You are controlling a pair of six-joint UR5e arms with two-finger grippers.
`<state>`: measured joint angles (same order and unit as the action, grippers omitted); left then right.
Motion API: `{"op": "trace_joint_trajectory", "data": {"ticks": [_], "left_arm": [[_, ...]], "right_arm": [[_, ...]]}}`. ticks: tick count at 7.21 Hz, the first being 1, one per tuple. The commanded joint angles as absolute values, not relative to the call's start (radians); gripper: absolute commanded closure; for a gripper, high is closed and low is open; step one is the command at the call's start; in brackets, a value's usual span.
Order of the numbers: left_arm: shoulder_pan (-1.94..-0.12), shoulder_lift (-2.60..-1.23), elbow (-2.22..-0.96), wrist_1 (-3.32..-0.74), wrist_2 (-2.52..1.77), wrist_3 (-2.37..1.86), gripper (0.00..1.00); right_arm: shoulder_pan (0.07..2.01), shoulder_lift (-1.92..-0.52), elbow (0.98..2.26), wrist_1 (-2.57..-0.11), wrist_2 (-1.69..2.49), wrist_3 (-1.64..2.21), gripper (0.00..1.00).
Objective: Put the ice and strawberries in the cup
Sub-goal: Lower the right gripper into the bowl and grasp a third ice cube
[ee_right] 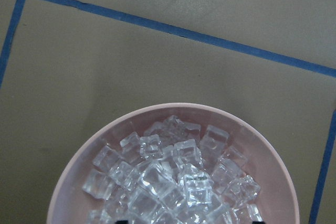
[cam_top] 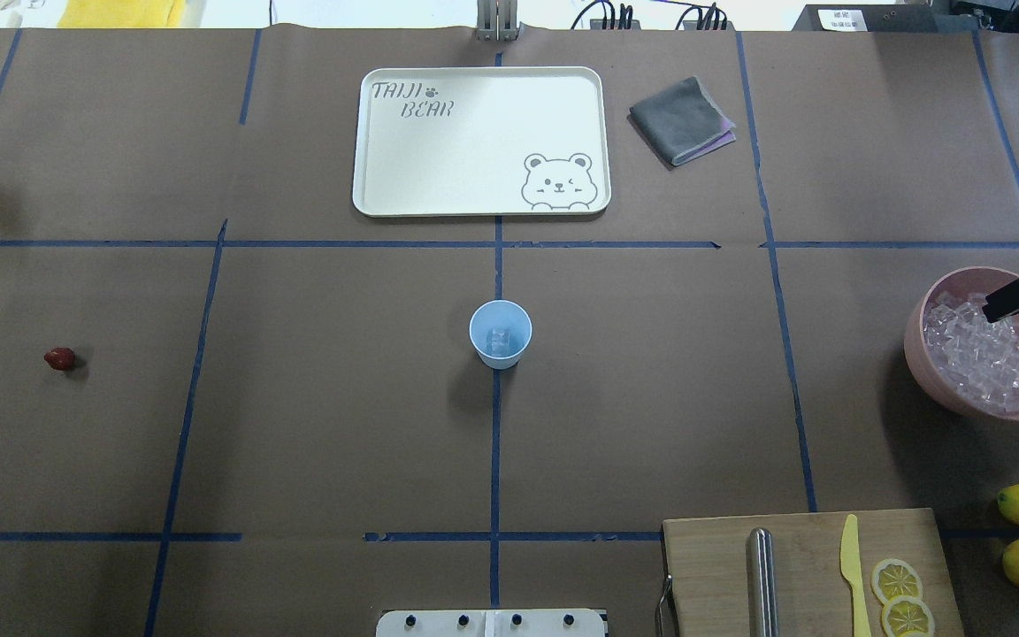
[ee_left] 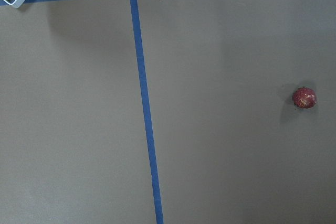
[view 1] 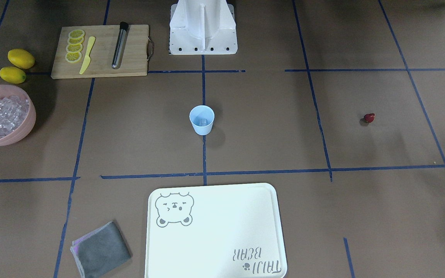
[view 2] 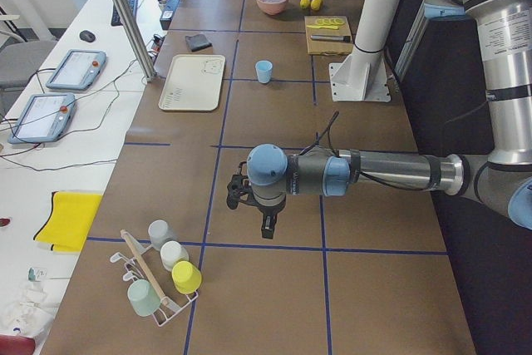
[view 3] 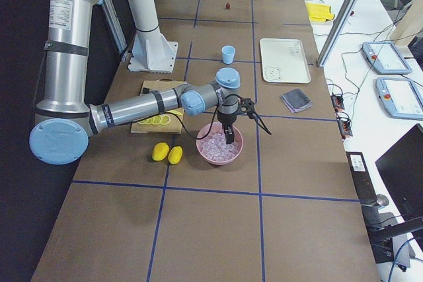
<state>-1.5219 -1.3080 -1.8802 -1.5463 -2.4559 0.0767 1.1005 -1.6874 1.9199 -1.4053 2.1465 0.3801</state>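
Note:
The pale-blue cup (view 1: 202, 120) (cam_top: 501, 333) stands upright at the table's middle with one ice cube (cam_top: 500, 339) inside. Many more ice cubes (ee_right: 173, 182) fill the pink bowl (cam_top: 921, 354) at the robot's right. My right gripper (cam_top: 998, 308) hangs just above the ice in that bowl. Its two finger tips show apart at the bottom edge of the right wrist view, with nothing between them. The strawberry (cam_top: 59, 358) (ee_left: 304, 98) lies alone on the table at the robot's left. My left gripper (view 2: 266, 224) hovers above the table near it. I cannot tell its state.
A white bear tray (cam_top: 483, 141) and a grey cloth (cam_top: 679, 119) lie beyond the cup. A wooden board (view 1: 101, 50) holds lemon slices, a yellow knife and a metal tube. Two lemons (view 1: 17, 63) sit beside the bowl. A cup rack (view 2: 158, 280) stands at the far left end.

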Motion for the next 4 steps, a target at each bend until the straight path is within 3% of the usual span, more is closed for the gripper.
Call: {"op": "trace_joint_trajectory", "data": {"ticks": [1, 4], "left_arm": [[-1.522, -1.305, -1.884, -1.546, -2.456, 0.077, 0.00], [-1.522, -1.305, -1.888, -1.546, -2.456, 0.077, 0.00]], "right_arm": [[1.100, -1.674, 1.890, -1.405, 2.148, 0.376, 0.16], [1.079, -1.677, 1.832, -1.355, 2.151, 0.376, 0.17]]}}
